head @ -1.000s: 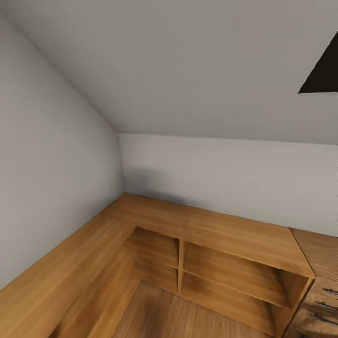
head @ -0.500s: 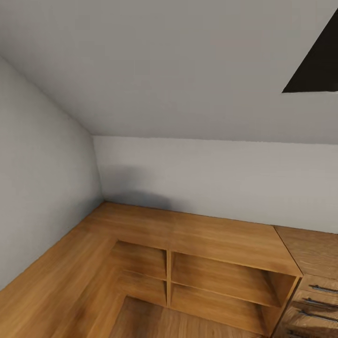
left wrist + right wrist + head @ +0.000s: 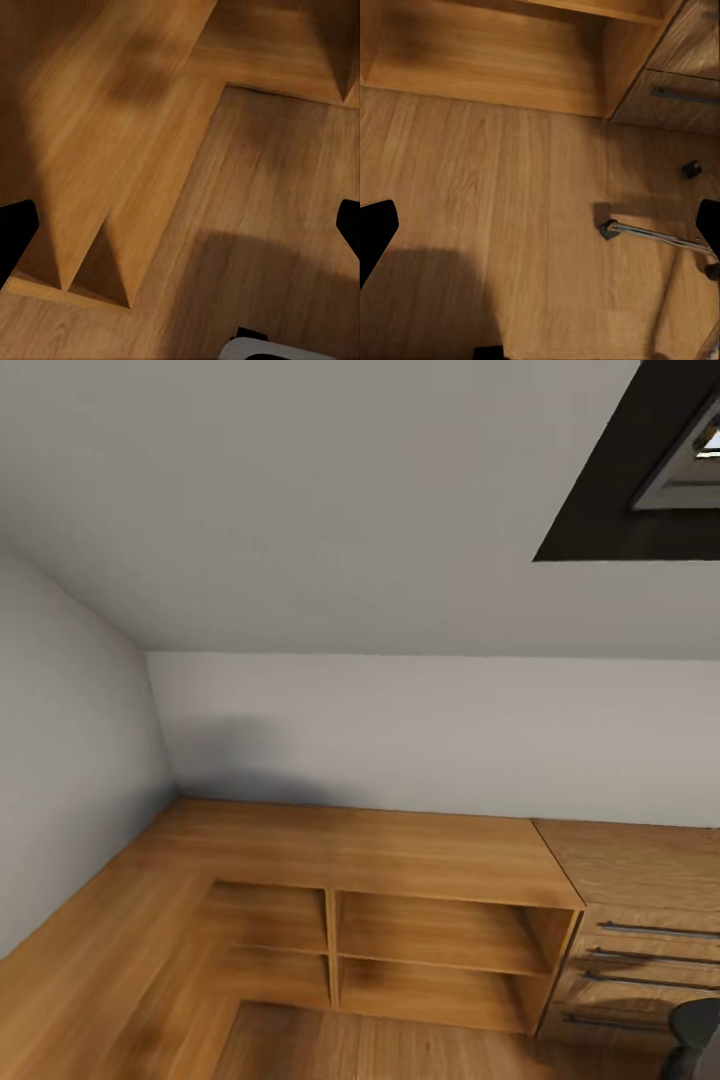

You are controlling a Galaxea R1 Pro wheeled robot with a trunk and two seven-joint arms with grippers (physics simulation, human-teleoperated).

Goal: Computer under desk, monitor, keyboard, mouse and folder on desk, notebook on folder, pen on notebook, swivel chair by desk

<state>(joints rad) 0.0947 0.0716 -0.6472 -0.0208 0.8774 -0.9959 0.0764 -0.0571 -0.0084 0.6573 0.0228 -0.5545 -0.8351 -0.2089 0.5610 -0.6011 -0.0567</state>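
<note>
Chrome legs of the swivel chair (image 3: pixel 660 236) are what you have of the task's things: in your right wrist view a thin shiny spoke ends in a dark castor foot on the wood floor (image 3: pixel 495 210), and more spokes and small black castors lie out past the right-side fingertip. In the head view, a dark rounded shape at the bottom right corner may belong to the chair, but you cannot tell for sure.

Your right gripper (image 3: pixel 540 225) has its two black fingers (image 3: pixel 375 229) spread wide apart, one at each edge of the wrist picture, with nothing between them but bare floor. Ahead of those fingers stands a low light-wood open shelf unit (image 3: pixel 440 935), and just beside it a drawer cabinet with long bar handles (image 3: pixel 640 950).

Your left gripper (image 3: pixel 180 229) is likewise wide apart, black fingertips at both edges, holding nothing. Beneath it lie wood floor and the angled edges of the wooden shelving.

From the head camera, the wooden top (image 3: pixel 380 840) runs along the grey wall (image 3: pixel 420 730) and turns the corner towards your left side. A sloped ceiling (image 3: pixel 300 500) hangs above, with a dark skylight opening (image 3: pixel 620 480) up on your right
</note>
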